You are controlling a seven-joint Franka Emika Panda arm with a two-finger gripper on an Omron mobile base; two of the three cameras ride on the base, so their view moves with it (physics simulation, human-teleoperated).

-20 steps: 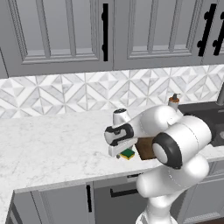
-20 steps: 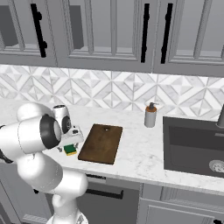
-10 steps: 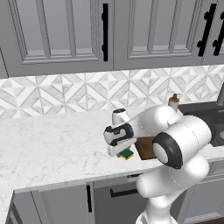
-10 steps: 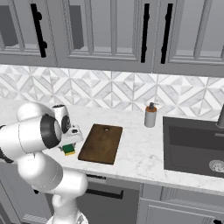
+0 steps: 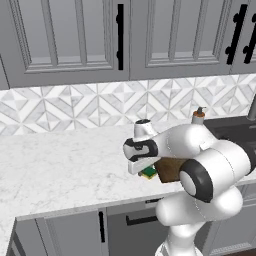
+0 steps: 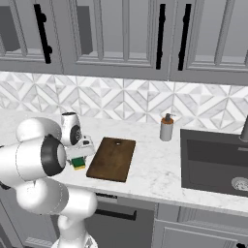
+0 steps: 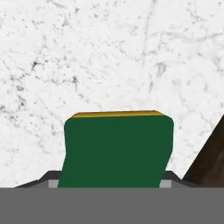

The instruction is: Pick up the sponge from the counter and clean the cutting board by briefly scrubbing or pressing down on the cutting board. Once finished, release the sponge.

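One second back the sponge [image 7: 117,148] sat lower under the hand, and now it looks a touch higher in the left base view, so we read that as the lift getting started, though the change is small and we can't swear it's clear of the counter [image 5: 60,165] yet. Our gripper [image 7: 109,183] has the sponge between its fingers: in the hand view the green scrub face fills the space just above the tips, with the dark finger pieces peeking out on either side at the bottom, so the jaws are closed in about as wide as the sponge and clamped on it. It's hanging just beside the near left corner of the cutting board [image 6: 112,158], not over it; a dark wedge of the board shows at the lower right of the hand view. Orientation-wise, the green layer faces up toward the camera and a thin yellow strip shows along the far edge. We'd say its long axis runs across the gripper, finger to finger, but it's close to square from here. Pickup looks basically done, so the scrub on the board is what's left.
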